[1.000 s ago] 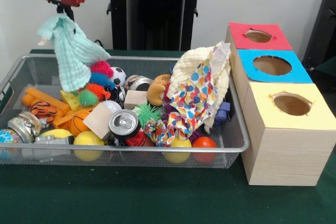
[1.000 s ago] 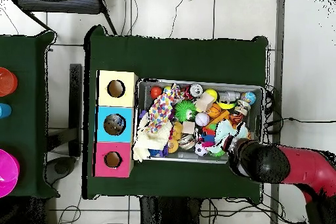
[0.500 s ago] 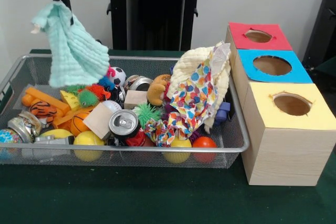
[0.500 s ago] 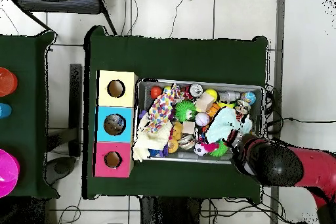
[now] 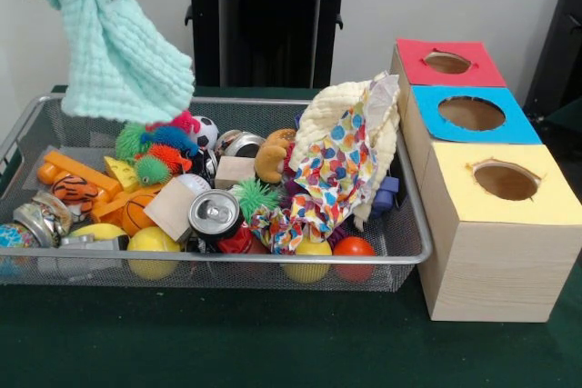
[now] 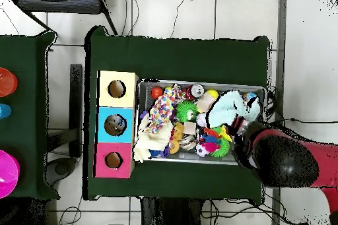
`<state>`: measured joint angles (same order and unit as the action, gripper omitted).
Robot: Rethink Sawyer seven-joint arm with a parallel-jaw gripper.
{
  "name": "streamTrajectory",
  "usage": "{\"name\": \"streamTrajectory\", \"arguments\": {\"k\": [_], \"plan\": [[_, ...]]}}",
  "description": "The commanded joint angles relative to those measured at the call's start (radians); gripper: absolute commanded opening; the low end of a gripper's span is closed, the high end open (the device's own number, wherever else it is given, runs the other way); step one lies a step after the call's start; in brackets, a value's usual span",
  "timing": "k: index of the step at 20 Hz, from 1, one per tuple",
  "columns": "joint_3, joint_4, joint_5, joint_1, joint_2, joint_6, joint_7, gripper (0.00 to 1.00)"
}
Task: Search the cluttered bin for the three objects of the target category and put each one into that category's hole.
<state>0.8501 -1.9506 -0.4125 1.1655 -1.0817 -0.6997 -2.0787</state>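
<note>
Silver wire-mesh metal bin (image 5: 414, 241); crinkled mint cloth (image 5: 114, 47); pale wooden boxes (image 5: 496, 270); shiny can (image 5: 215, 214)

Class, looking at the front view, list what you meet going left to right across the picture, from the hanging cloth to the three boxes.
Mint cloth → silver can → patterned cloth → red-topped box → blue-topped box → yellow-topped box.

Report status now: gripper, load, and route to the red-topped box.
Gripper closed on the cloth. Mint-green muslin cloth hanging over silver wire-mesh bin. Red-topped box's round hole open; cream cloth heaped between.
</note>
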Motion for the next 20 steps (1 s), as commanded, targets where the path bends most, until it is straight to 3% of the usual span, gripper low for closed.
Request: {"name": "streamTrajectory", "arguments": {"k": [1,6,10,13,17,20], "plan": [[0.125,0.002,0.098,-0.001,-0.084,-0.148,0.257,0.00],[0.121,-0.046,0.082,-0.012,0.010,-0.045,0.179,0.00],[0.092,-0.026,-0.015,-0.023,0.074,0.028,0.192,0.00],[0.050,0.029,-0.163,-0.053,0.117,0.103,0.218,0.00],[-0.051,0.108,-0.337,-0.126,0.134,-0.037,0.201,0.00],[-0.100,0.129,-0.406,-0.144,0.157,-0.087,0.171,0.00]]}}
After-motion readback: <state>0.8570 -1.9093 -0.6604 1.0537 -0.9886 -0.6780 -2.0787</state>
